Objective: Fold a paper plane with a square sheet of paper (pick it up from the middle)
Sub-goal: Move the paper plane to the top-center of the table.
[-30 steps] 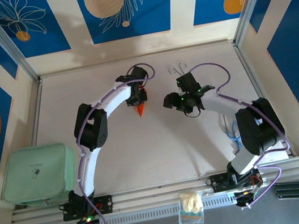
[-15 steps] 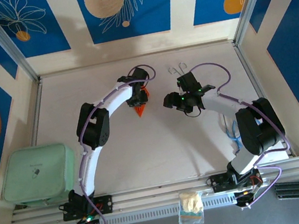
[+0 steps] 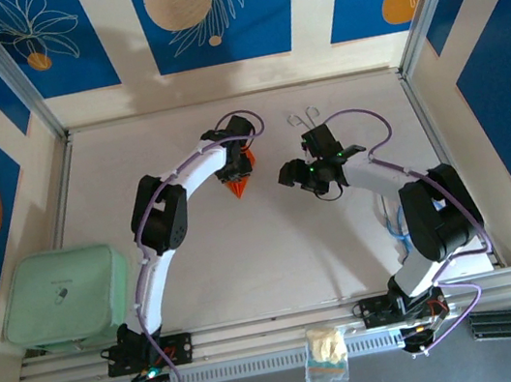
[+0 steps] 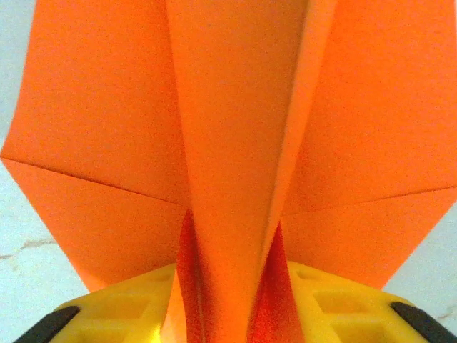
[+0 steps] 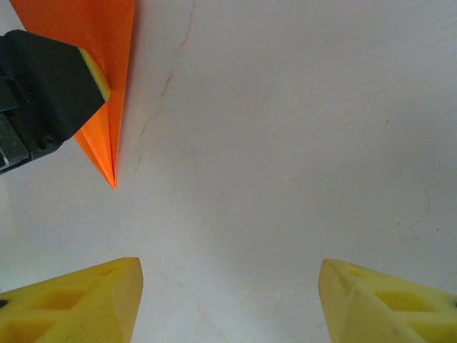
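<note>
Two arms reach in over the pale table [image 3: 249,270], and the one on the left matters most just now. The left gripper [image 3: 233,168] has the paper plane [image 4: 228,107] by its centre fold. The orange keel runs down between the yellow fingers [image 4: 128,311], which stand some way apart with the paper filling the gap. From where I stand I can't tell whether they are really pinching it or only cradling it. The dart lies about flat at the table top, nose to the front, and I couldn't say whether its tip touches the surface. Well off to the right, the right gripper [image 5: 228,286] is spread wide over bare tabletop with nothing in it, pointing toward the plane's nose. Behind it, near the back wall, lie the metal tongs [image 3: 305,118]. My worry is a loose hold: the plane could slide out, or topple so the wings spring open. The right gripper looks too far away to steady it.
</note>
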You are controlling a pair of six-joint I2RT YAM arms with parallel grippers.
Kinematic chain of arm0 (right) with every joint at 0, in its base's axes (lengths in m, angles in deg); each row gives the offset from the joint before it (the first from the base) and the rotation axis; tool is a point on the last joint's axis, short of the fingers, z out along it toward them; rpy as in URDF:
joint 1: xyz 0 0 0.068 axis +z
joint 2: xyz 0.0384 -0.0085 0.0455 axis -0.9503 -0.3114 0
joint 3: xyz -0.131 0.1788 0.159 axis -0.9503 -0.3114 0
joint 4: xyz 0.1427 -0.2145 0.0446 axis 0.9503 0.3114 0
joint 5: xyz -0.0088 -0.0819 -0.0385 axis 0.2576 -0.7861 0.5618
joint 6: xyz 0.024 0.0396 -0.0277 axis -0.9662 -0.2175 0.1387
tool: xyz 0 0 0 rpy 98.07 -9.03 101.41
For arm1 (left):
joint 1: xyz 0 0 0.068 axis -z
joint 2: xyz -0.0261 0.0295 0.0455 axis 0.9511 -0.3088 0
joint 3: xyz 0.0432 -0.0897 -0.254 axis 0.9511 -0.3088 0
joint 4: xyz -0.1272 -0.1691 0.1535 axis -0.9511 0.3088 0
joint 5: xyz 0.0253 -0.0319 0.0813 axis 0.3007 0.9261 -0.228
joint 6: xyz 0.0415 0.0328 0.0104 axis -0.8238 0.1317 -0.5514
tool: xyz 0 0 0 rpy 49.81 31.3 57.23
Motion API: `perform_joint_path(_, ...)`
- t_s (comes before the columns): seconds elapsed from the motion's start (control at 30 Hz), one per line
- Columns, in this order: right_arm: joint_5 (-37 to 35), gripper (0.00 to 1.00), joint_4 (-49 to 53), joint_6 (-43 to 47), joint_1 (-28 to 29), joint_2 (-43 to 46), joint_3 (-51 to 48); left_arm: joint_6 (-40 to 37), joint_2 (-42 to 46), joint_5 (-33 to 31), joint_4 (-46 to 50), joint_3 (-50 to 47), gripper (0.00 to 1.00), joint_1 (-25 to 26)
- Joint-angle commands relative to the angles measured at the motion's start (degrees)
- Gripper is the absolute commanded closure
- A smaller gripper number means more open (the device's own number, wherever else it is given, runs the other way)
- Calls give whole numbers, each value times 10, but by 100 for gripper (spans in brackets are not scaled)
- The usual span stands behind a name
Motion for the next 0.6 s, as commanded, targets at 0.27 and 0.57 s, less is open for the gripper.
perform_joint_path(0.27, 8, 33, -2, -1, -3, -7, 21, -15, -17, -3, 23, 24, 55, -2)
perform_joint_path(0.57, -10, 32, 4, 3, -6, 7, 22, -18, 38, 5, 23, 36, 46, -1)
